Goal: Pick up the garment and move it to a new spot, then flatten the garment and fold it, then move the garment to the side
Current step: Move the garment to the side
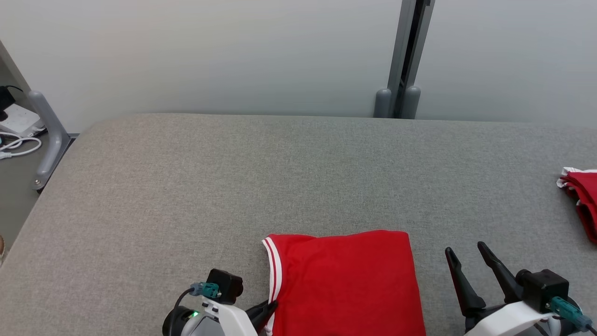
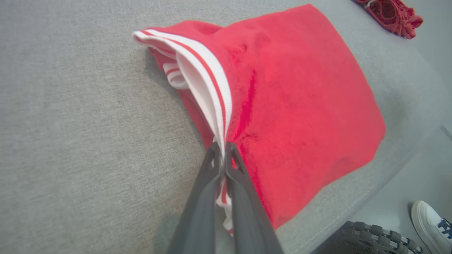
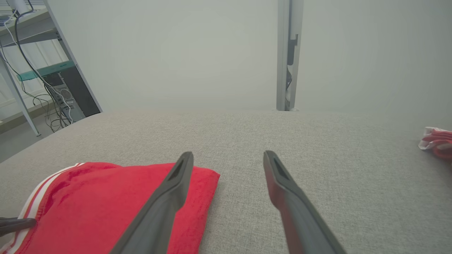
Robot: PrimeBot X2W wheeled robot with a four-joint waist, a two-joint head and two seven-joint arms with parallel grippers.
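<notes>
Left gripper (image 2: pixel 221 145) was clamped shut at the near edge of the table (image 1: pixel 280 163), its two dark fingers pinching the striped trim (image 2: pixel 208 76) of the garment (image 1: pixel 347 280). In the left wrist view that white band with red lines rose out of the pinch and curled up over the layers beneath it. The garment was red and folded into a rough rectangle. It lay on the grey cloth surface at the near middle, just right of the left gripper, with its near edge cut off by the bottom of the head view. A white shoe (image 2: pixel 429 220) showed on the floor past the table's edge.

To the garment's right and clear of it, the right gripper (image 1: pixel 464 247) hung with its fingers spread wide and nothing between them. Its tips pointed toward the far side.

Farther off, at the right edge of the table and well apart from the folded piece, lay a second red cloth (image 1: pixel 580 191) with white edging, crumpled. Beyond the far edge stood a grey post (image 1: pixel 403 60) against a pale wall (image 1: pixel 210 56).
</notes>
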